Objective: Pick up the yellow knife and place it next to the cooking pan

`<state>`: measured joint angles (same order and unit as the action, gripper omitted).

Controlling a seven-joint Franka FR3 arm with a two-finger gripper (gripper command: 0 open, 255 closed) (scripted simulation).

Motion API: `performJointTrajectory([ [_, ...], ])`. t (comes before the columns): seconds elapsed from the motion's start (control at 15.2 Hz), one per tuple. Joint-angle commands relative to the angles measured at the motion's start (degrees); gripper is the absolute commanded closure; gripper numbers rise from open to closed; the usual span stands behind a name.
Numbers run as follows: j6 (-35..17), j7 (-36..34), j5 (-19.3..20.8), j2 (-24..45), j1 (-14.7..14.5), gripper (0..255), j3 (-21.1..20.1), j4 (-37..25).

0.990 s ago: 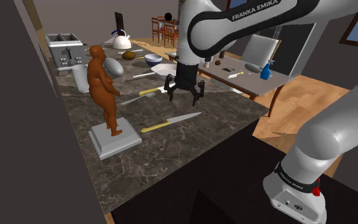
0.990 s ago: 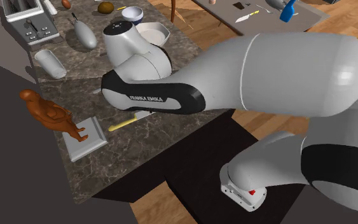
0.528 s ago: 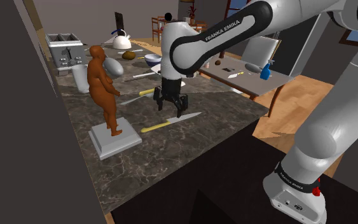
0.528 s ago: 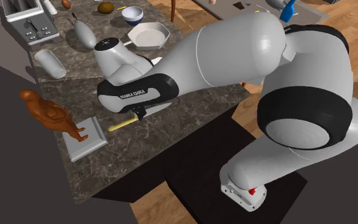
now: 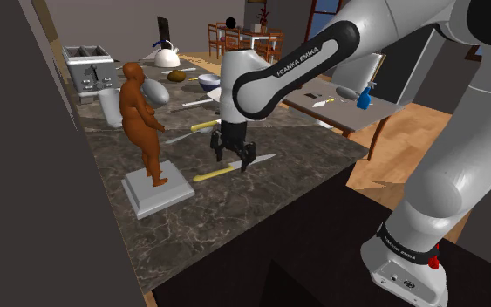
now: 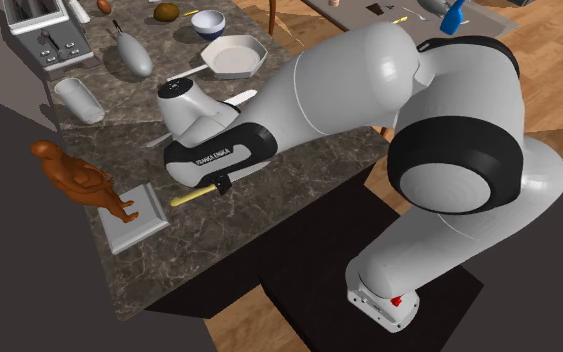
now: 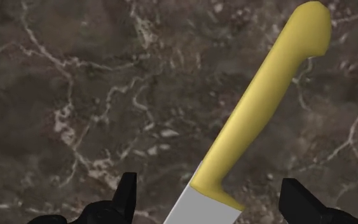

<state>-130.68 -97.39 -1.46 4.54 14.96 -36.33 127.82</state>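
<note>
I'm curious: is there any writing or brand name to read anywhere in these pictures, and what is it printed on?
"FRANKA EMIKA": white letters on the dark section of the white arm, read in the shoulder view.
Small white print on the black band near the arm's base: too small to read.
The yellow-handled knife and the marbled counter: no writing on them.

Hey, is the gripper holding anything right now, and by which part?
Nothing is held. The gripper is open, its fingers standing apart on either side of the yellow-handled knife where handle meets blade, not touching it.
</note>
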Motion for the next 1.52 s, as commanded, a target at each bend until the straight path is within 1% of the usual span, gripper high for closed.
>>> performJointTrajectory([
  [0.0, -0.3, -0.2, 0.2, 0.3, -0.1, 0, 0.0, 0.0],
  [0.33, -0.3, -0.2, 0.2, 0.3, -0.1, 0, 0.0, 0.0],
  [0.4, -0.3, -0.2, 0.2, 0.3, -0.1, 255, 0.0, 0.0],
  [0.99, -0.3, -0.2, 0.2, 0.3, -0.1, 255, 0.0, 0.0],
  [1.45, 5.0, 1.5, -2.4, -3.4, 0.4, 255, -0.1, -2.2],
])
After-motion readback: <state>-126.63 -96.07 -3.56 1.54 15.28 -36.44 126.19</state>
